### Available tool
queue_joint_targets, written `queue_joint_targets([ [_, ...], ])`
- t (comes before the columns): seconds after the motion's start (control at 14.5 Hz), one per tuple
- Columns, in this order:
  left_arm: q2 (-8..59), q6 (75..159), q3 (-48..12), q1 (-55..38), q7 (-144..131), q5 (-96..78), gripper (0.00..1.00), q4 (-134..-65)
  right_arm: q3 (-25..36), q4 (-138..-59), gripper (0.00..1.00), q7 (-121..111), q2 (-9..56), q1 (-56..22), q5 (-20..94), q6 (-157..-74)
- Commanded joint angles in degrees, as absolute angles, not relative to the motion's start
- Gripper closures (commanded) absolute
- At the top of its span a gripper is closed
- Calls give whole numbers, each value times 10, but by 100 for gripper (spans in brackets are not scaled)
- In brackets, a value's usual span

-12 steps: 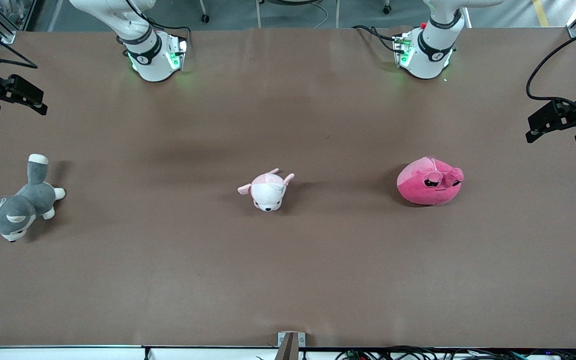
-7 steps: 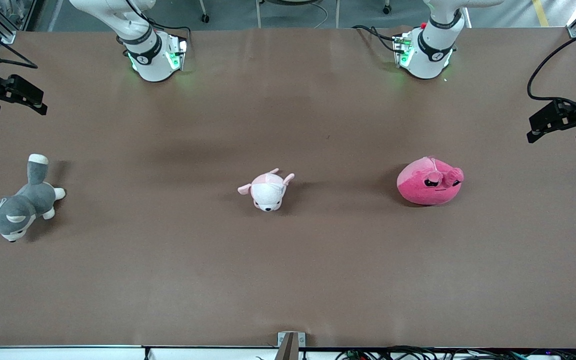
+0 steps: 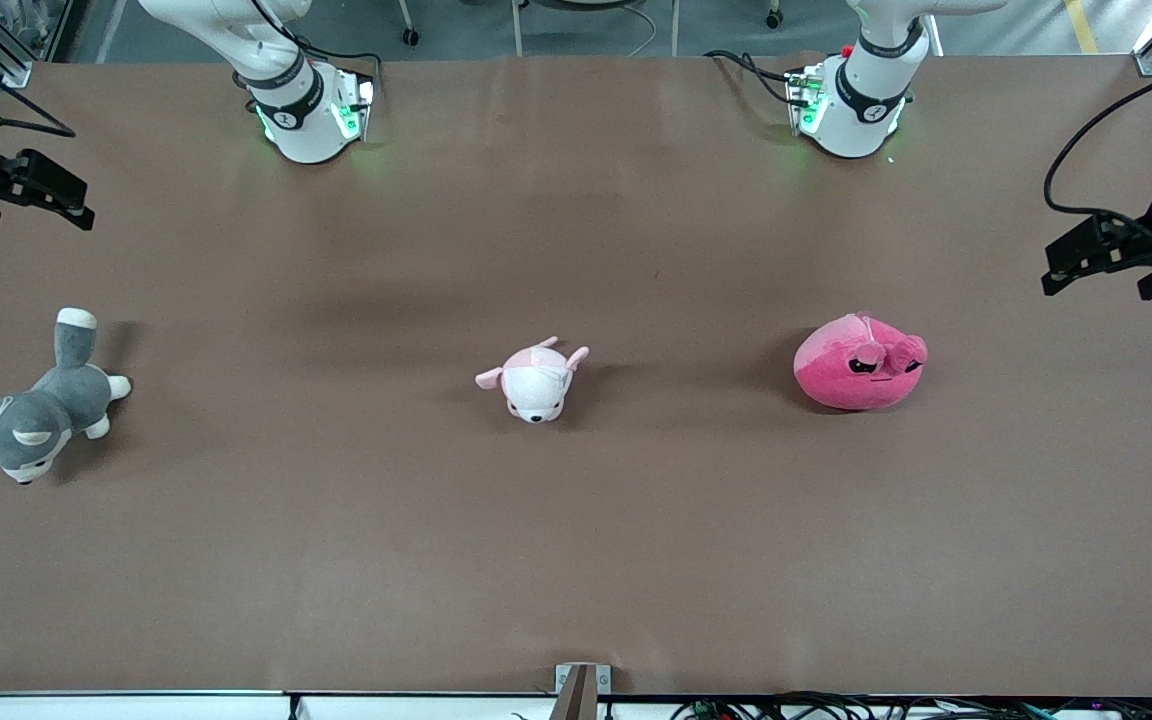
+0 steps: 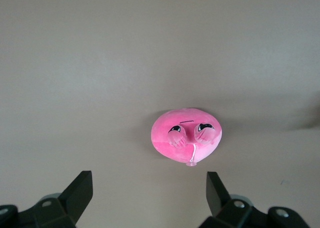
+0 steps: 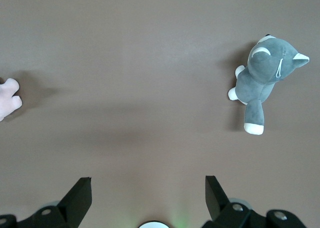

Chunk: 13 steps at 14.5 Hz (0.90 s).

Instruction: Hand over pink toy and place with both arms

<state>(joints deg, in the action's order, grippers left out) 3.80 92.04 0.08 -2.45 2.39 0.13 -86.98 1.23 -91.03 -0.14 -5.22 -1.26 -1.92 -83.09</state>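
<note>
Since the earlier front views the left hand [image 3: 1096,262] has drifted a little inward from the desk's edge toward the pink toy [image 3: 858,362]; the toys themselves lie where they did. Its fingers [image 4: 80,193] stand wide apart and empty, up in the air over bare desk [image 3: 576,550] at the left arm's end. The right hand [image 3: 31,190] waits, also spread and empty, over the right arm's end, the grey husky plush [image 3: 31,415] on the desk near it.

The pink toy sits on the desk, well apart from the pale pink-and-white puppy plush [image 3: 536,378] toward the left arm's end, untouched. It looks light, soft and squashy (likely to bulge out of a shallow pinch), so a deep grip across its rounded body, clear of the floppy ears, seems safest.
</note>
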Motion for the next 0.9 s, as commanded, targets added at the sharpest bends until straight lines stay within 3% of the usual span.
queue_joint_targets([
  [0.0,80,912,1,-22,32,-18,0,-858,10,-926,0,-1,-68,-11,-31,-834],
  [0.48,132,880,2,-26,25,-22,0,-867,10,-926,0,-1,-68,-11,-31,-834],
  [0.83,163,926,-3,-33,15,-24,3,-912,10,-926,0,-1,-68,-11,-31,-833],
])
